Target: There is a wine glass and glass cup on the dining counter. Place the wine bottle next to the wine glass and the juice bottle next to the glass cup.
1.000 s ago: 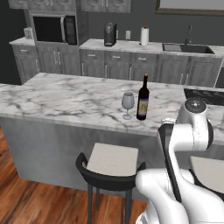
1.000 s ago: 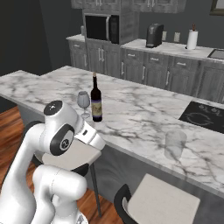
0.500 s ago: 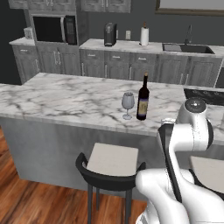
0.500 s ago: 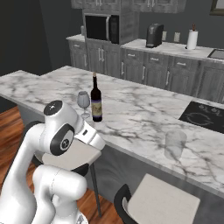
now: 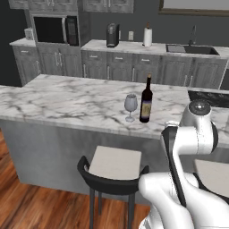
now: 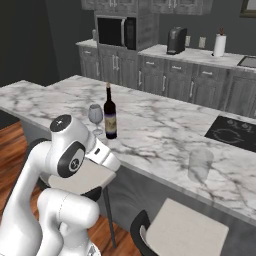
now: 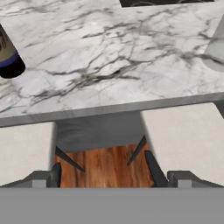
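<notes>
Standing just beside the wine glass (image 5: 130, 103) on the white marble worktop (image 5: 67, 100), the wine bottle (image 5: 146, 100) looks already placed, so half of the job appears done. The end effector (image 7: 104, 169) hangs low in front of the worktop's edge, its two dark fingers spread wide and holding nothing, pointed over the gap between two stools (image 7: 188, 133). From the hand view, the base of the dark bottle sits at the upper left and the foot of the clear glass cup (image 6: 199, 165) at the upper right. That tumbler stands well apart from the bottle and stemmed glass, near the black cooktop (image 6: 233, 134).

The remaining step is judged to be fetching the juice bottle; where it stands cannot be told from these views. Doing it well likely means lifting the arm clear of the worktop edge and stools first, gripping the stubby bottle around its body, and setting it down upright close to the tumbler without nudging that light, hard-to-see glass.
</notes>
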You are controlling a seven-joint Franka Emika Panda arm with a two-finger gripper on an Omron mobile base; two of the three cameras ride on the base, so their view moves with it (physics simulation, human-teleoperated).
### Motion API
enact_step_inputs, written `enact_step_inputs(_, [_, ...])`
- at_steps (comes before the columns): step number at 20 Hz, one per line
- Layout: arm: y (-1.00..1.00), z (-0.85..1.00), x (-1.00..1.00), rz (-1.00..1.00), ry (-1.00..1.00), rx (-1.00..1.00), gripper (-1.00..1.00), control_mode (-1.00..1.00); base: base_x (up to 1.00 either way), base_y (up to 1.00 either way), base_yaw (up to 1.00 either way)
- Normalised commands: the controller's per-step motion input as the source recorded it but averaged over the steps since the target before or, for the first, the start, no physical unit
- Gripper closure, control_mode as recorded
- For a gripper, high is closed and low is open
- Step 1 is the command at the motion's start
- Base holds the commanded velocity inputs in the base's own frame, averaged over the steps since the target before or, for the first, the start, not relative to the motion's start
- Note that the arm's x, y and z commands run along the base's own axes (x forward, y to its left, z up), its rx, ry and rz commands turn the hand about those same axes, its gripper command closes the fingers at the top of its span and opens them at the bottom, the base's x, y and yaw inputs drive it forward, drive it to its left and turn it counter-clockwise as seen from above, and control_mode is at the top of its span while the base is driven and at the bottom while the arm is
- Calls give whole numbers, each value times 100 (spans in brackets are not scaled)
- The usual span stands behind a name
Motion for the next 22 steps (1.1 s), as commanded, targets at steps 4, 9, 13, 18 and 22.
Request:
enact_step_inputs(4, [0,0,0,0,0,0,-100,100,-49,3,0])
enact_step_inputs(9, [0,0,0,0,0,0,-100,100,-58,6,0])
enact_step_inputs(13, [0,0,0,0,0,0,-100,100,-68,4,0])
enact_step_inputs(18, [0,0,0,0,0,0,-100,100,-73,2,-1])
enact_step_inputs(22, [0,0,0,0,0,0,-100,100,-68,-4,-19])
